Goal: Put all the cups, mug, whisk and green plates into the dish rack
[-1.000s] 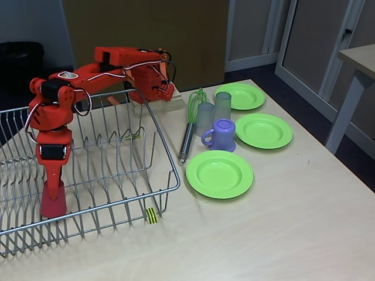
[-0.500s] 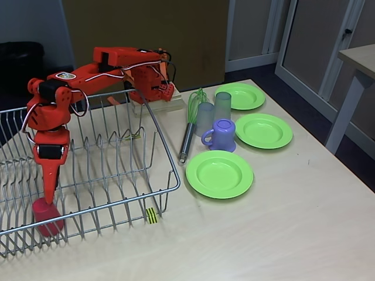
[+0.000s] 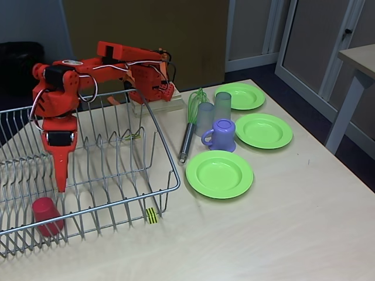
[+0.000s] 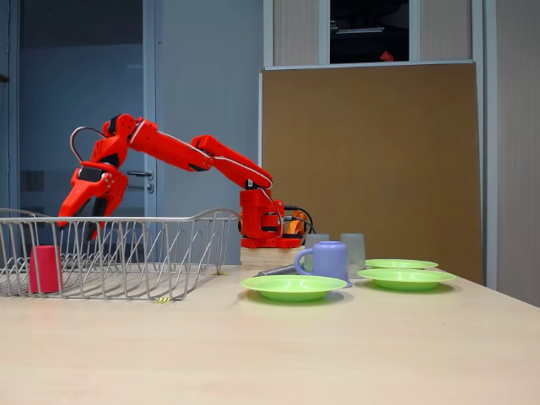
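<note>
The small red cup (image 3: 45, 215) (image 4: 45, 268) stands in the front left corner of the silver wire dish rack (image 3: 167, 159) (image 4: 126, 221). My red gripper (image 3: 60, 182) (image 4: 80, 226) hangs open above the cup, pointing down, clear of it. To the right of the rack on the table are two grey-blue tumblers (image 3: 205, 117) (image 3: 222, 105), the purple mug (image 3: 222, 134) (image 4: 327, 260), and the whisk (image 3: 187, 139) with green loops. Three green plates (image 3: 219, 173) (image 3: 263, 130) (image 3: 240, 95) lie around them.
The arm's base (image 3: 153, 93) sits on a wooden block behind the rack's far right corner. A yellow-and-black tag (image 3: 152, 215) marks the rack's front edge. Bare tabletop (image 3: 263, 234) stretches in front of and right of the plates. Another table's edge (image 3: 357, 58) stands far right.
The gripper lowered the red cup into the rack's front left corner, let go of it, and has risen upward. The cup stays in the rack.
</note>
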